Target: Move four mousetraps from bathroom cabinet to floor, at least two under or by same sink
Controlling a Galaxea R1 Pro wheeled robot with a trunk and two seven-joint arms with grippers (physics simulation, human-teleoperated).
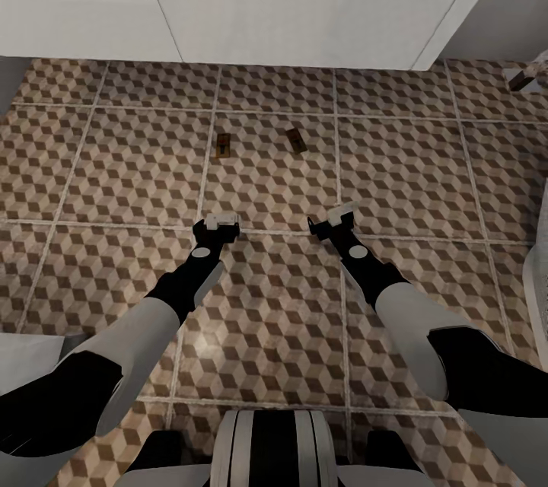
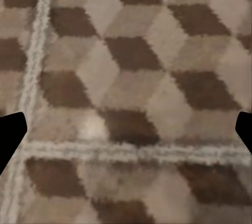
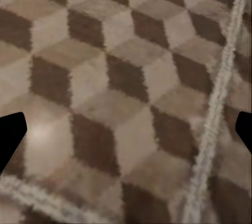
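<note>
While both arms hang empty | left pincer (image 1: 221, 223) released, right pincer (image 1: 336, 216) released | two mousetraps (image 1: 223, 144) (image 1: 296, 139) on bathroom floor (image 1: 426, 167) near white unit (image 1: 304, 0) | fetch remaining traps, set alongside.

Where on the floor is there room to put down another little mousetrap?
Bare bathroom floor lies left of the left mousetrap, right of the right mousetrap, and between the traps and the two grippers. It is tightest in the narrow gap between the two traps, near the white unit.
</note>
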